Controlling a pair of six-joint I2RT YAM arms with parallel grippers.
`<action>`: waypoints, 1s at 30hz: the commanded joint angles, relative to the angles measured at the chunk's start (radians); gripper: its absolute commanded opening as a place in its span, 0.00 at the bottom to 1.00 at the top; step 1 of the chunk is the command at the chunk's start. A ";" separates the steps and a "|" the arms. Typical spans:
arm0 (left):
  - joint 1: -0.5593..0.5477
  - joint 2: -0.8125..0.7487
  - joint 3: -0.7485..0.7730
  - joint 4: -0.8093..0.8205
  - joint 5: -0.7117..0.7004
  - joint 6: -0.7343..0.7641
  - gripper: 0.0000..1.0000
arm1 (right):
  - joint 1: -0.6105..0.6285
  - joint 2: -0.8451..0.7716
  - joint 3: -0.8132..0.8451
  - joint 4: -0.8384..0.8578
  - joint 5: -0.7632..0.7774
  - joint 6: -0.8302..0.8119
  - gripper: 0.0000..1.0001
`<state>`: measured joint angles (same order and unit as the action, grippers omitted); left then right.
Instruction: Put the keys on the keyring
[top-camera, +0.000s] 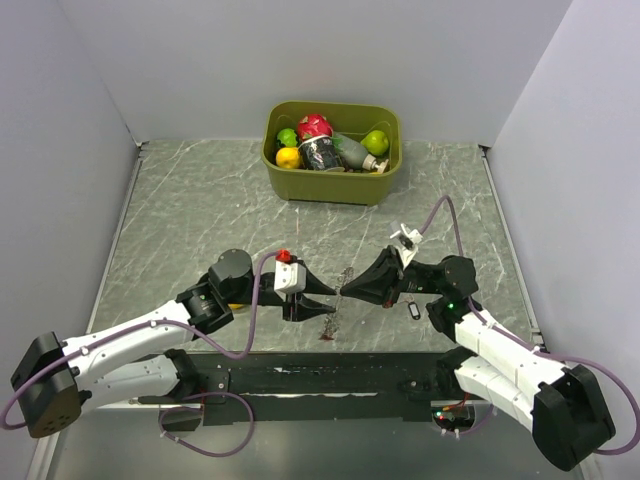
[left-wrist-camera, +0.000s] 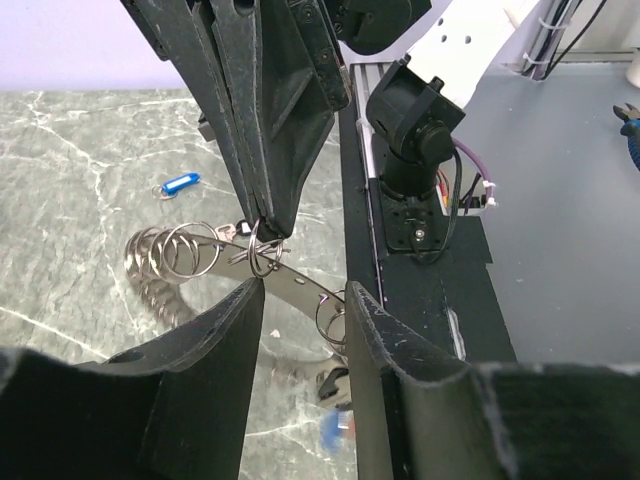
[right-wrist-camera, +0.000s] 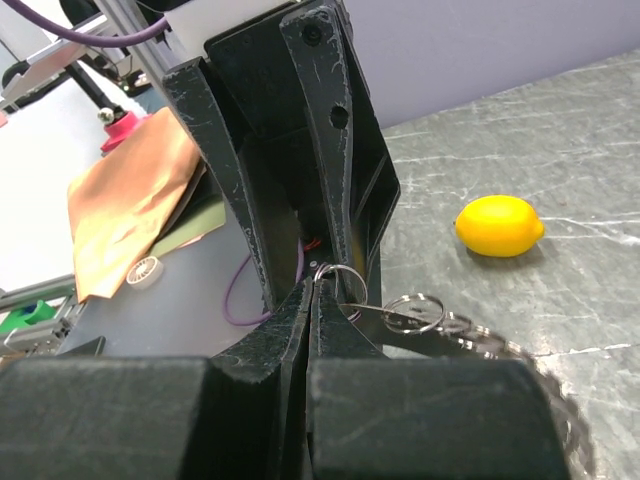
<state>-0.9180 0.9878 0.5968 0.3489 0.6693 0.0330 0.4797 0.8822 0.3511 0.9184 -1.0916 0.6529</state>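
The keyring (left-wrist-camera: 295, 283) is a flat grey band carrying small split rings, held up above the table between my two grippers; it also shows in the right wrist view (right-wrist-camera: 470, 340). My right gripper (right-wrist-camera: 312, 285) is shut on one small split ring partway along the band; it also shows in the left wrist view (left-wrist-camera: 260, 222). My left gripper (left-wrist-camera: 305, 292) is open, its fingertips on either side of the band, not pinching it. A blue-tagged key (left-wrist-camera: 180, 185) lies on the table. A blurred blue and red key (left-wrist-camera: 342, 428) hangs below the band. In the top view the grippers meet tip to tip (top-camera: 338, 293).
A yellow lemon (right-wrist-camera: 498, 225) lies on the marble table beside the left arm. An olive bin (top-camera: 385, 180) of toy fruit and a cup stands at the back. A dark-tagged key (top-camera: 413, 312) lies by the right arm. The black base rail (top-camera: 320, 375) runs along the near edge.
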 joint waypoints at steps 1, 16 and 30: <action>-0.002 0.005 0.043 0.073 0.012 -0.016 0.43 | 0.000 -0.048 0.012 0.010 0.004 -0.027 0.00; -0.001 0.035 0.063 0.101 -0.025 -0.022 0.16 | 0.000 -0.049 0.009 0.004 -0.007 -0.038 0.00; -0.001 0.012 0.048 0.111 -0.014 -0.010 0.01 | 0.002 -0.069 0.011 0.022 -0.008 -0.015 0.06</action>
<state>-0.9169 1.0187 0.6182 0.4137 0.6563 0.0036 0.4770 0.8398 0.3511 0.8635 -1.1118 0.6075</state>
